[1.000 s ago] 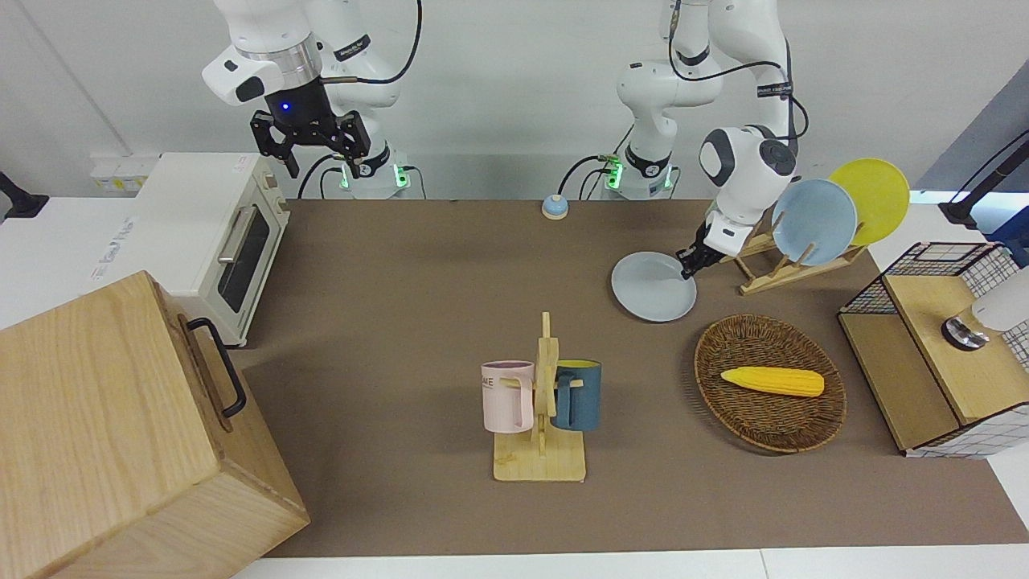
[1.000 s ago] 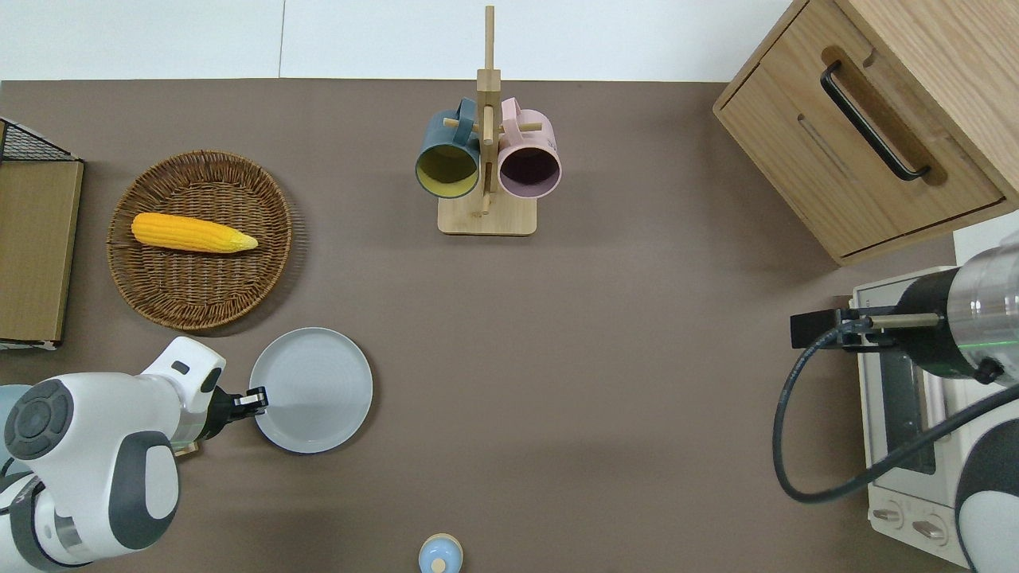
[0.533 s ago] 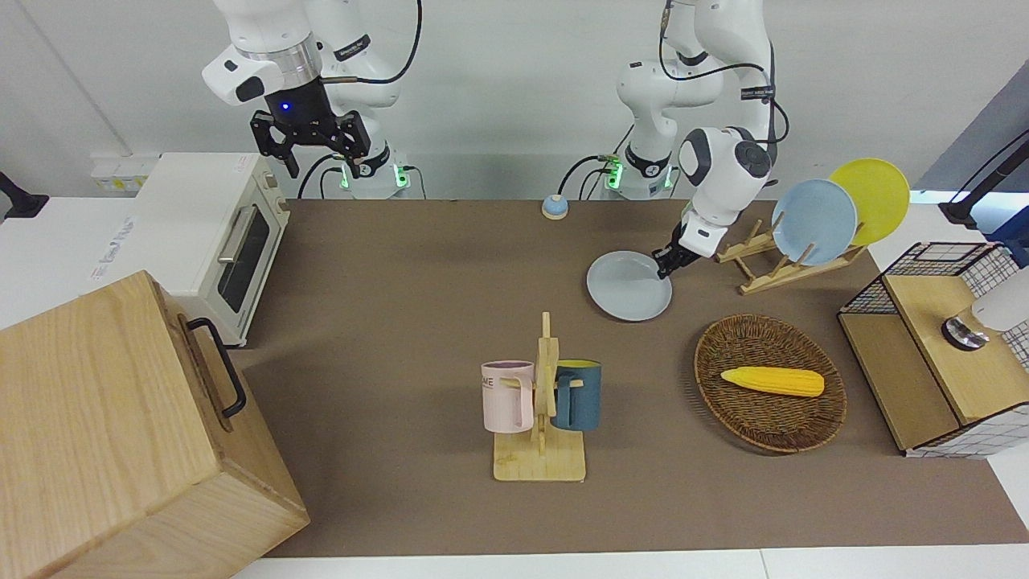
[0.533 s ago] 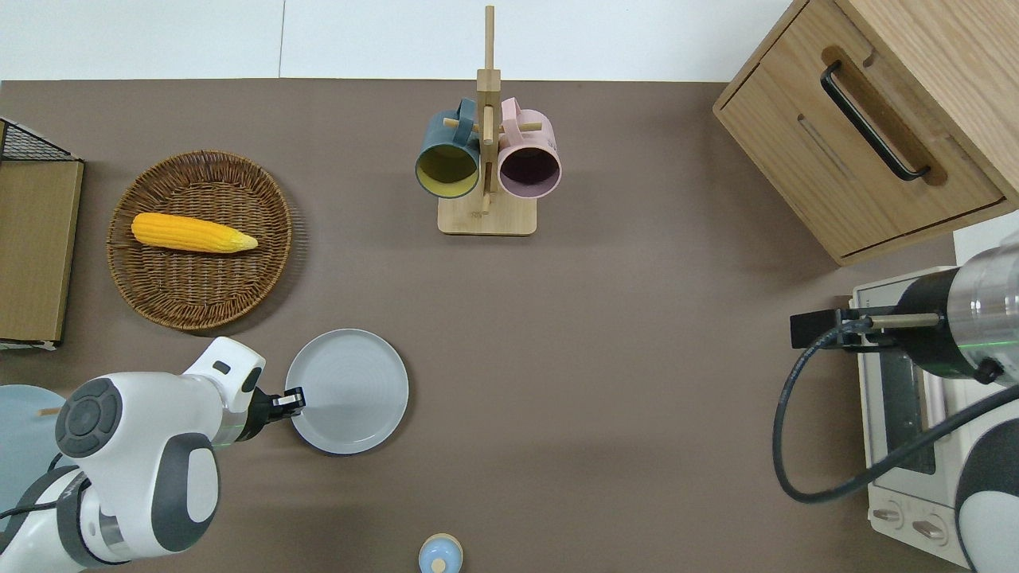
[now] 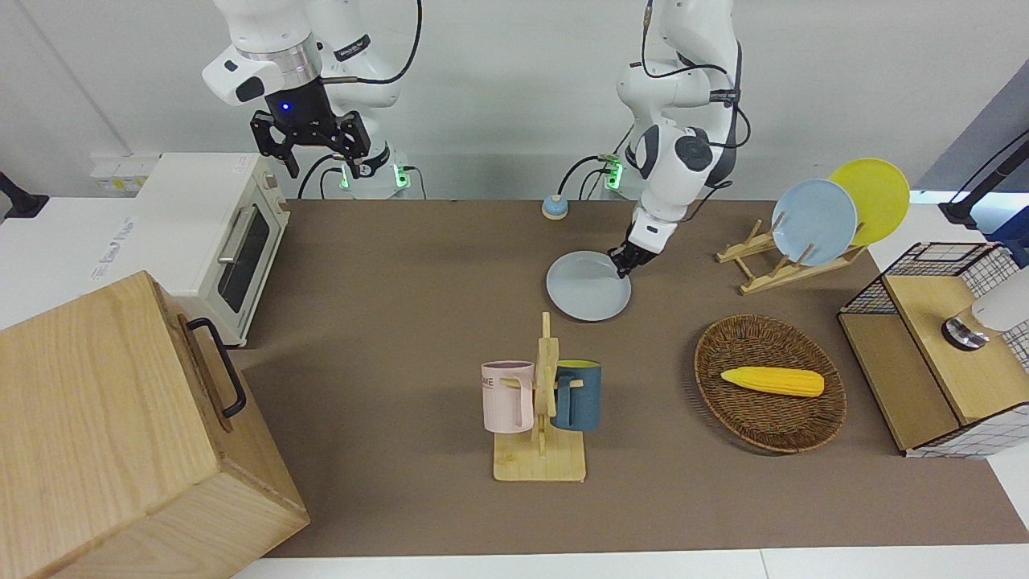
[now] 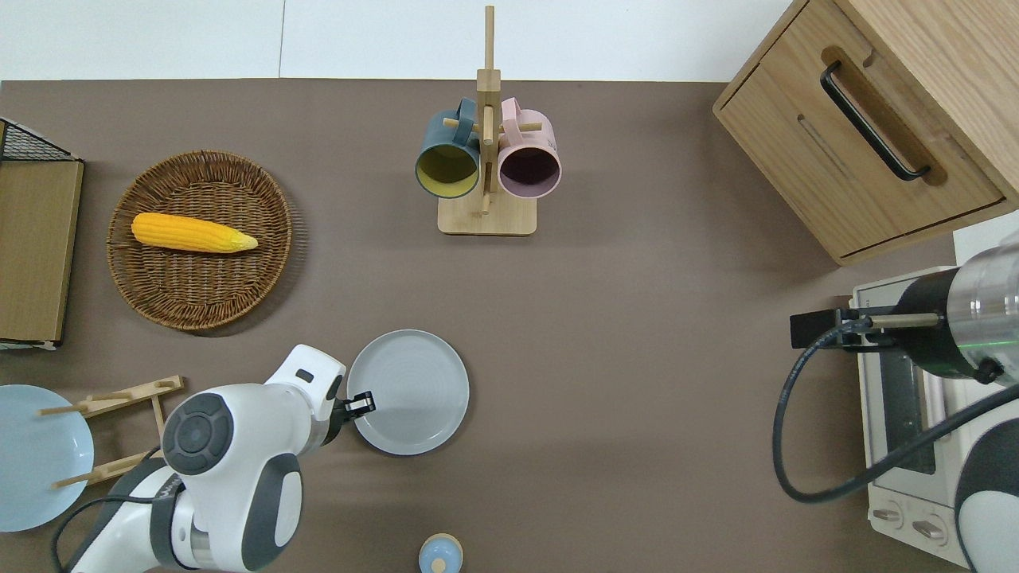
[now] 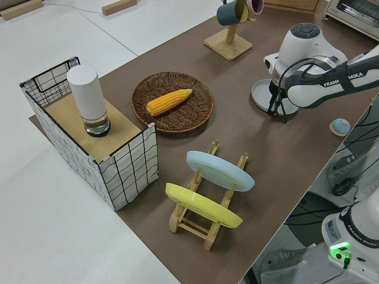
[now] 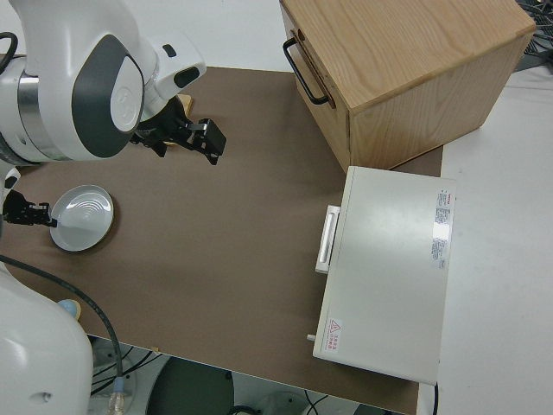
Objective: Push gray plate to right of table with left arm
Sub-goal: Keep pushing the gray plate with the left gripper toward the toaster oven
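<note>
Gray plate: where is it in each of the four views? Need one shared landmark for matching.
Front view: the gray plate lies mid-table, the left claw at its rim.
Overhead view: lower centre, claw at the edge toward the left arm's end.
Left side view: upper part, mostly hidden by the arm.
Right side view: at the picture's edge.
Shared landmark: the mug rack; not in the right side view.

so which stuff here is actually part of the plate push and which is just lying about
In the job: gray plate, left gripper against its rim, table.

Just lying about: mug rack, basket with corn, plate rack, toaster oven, wooden cabinet. Right arm parked.
</note>
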{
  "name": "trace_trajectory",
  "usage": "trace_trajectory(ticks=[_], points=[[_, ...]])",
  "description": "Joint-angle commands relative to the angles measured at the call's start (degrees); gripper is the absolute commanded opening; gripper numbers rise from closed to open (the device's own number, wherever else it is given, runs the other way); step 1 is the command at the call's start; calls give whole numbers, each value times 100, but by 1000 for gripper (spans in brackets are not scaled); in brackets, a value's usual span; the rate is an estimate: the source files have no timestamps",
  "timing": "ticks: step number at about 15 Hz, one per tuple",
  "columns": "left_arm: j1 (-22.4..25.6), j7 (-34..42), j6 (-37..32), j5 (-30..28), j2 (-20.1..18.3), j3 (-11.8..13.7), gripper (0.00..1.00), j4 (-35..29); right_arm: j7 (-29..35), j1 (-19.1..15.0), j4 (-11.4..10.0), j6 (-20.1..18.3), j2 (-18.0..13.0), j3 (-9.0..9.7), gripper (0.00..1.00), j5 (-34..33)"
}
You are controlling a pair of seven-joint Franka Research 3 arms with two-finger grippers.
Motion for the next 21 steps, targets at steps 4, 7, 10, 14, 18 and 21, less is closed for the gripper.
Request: trace_trajectory(ticks=[4,7,10,14,18,21], points=[[-328,-452,571,-275,267,-319,0,-58,59,-141,-156,1,-157,83,996,123],[-740,-900,834,-319,407,-355,0,-23,59,-141,-156,1,-157,83,996,123],[-1110,-1261,1080,-337,601,-355,0,57,59,-141,-156,1,-157,83,996,123],[-1418,-1709,1107,-337,663,-355,0,206,59,-141,-156,1,-157,83,996,123],[-1751,-1886,1107,-337,821,-320,0,382,59,-141,-156,1,-157,83,996,123],[-2024,-1877,1107,-337,952,-258,0,513,59,-141,-156,1,-157,83,996,123]])
